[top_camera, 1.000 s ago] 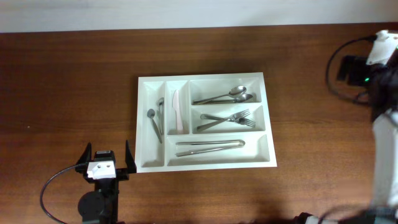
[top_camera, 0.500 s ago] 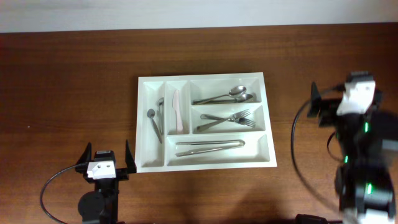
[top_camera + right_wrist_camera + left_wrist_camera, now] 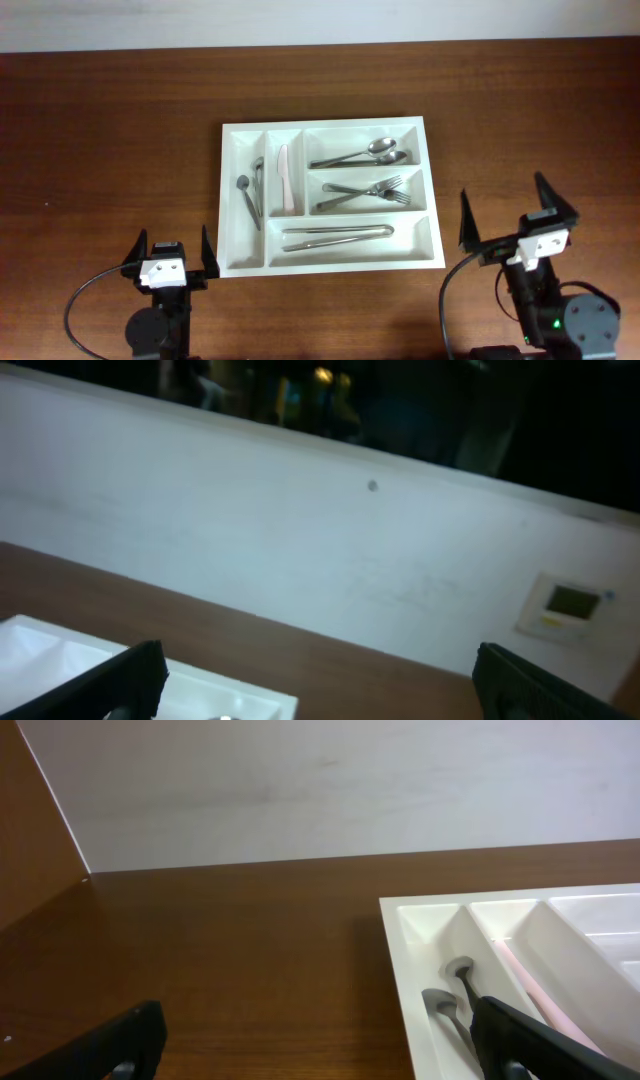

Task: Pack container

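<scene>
The tray [image 3: 325, 127] appears fully packed, cutlery [image 3: 340, 233] in every compartment; left gripper [image 3: 173, 246] and right gripper [image 3: 510, 212] beside it stand spread, empty.

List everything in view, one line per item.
container: one, white, five compartments, table centre
small spoons: two, steel, leftmost narrow compartment
knife: one, pale pinkish, second narrow compartment
spoons: two, steel, far wide compartment
forks: two, steel, middle wide compartment
long utensils: count unclear, steel, near wide compartment
table: one, brown wood
wall: white, behind table
left tool: one, black, open, by container's near-left corner
right tool: one, black, open, right of container
</scene>
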